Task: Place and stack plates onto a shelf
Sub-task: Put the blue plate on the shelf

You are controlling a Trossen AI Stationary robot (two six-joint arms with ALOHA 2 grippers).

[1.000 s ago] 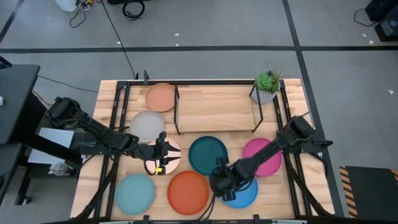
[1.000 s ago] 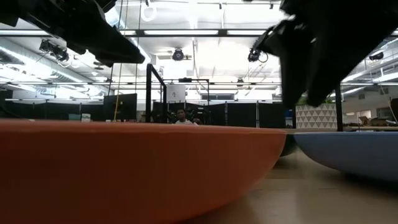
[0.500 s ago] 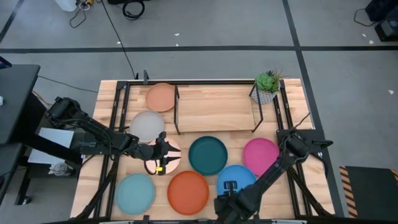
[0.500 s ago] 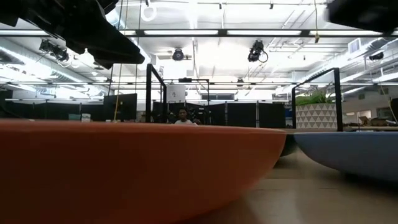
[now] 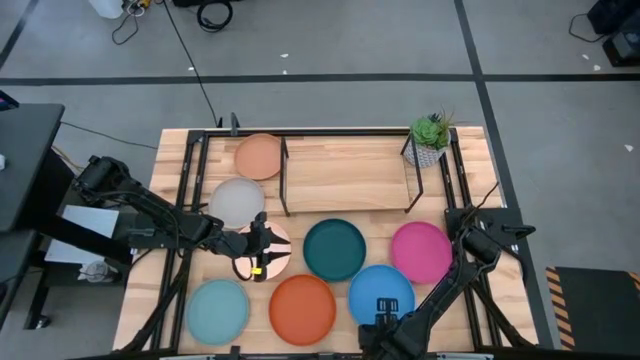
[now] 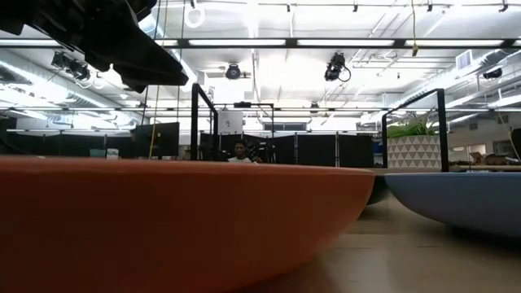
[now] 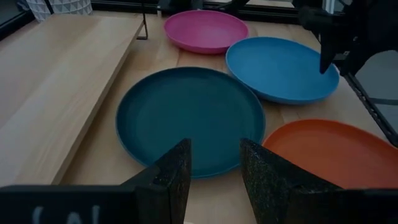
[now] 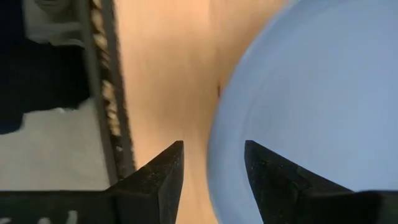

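The shelf point(image 5: 345, 172) stands at the back of the worktop point(image 5: 470, 150), a potted plant point(image 5: 430, 137) at its right end. Two plates point(image 5: 259, 156) lie left of it. Six more plates lie before it in two rows.

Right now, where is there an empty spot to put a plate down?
The shelf top is bare wood, from the peach plate across to the potted plant. In front it is crowded: light pink plate, dark teal plate, magenta plate, bright blue plate, orange plate and light aqua plate sit close together.
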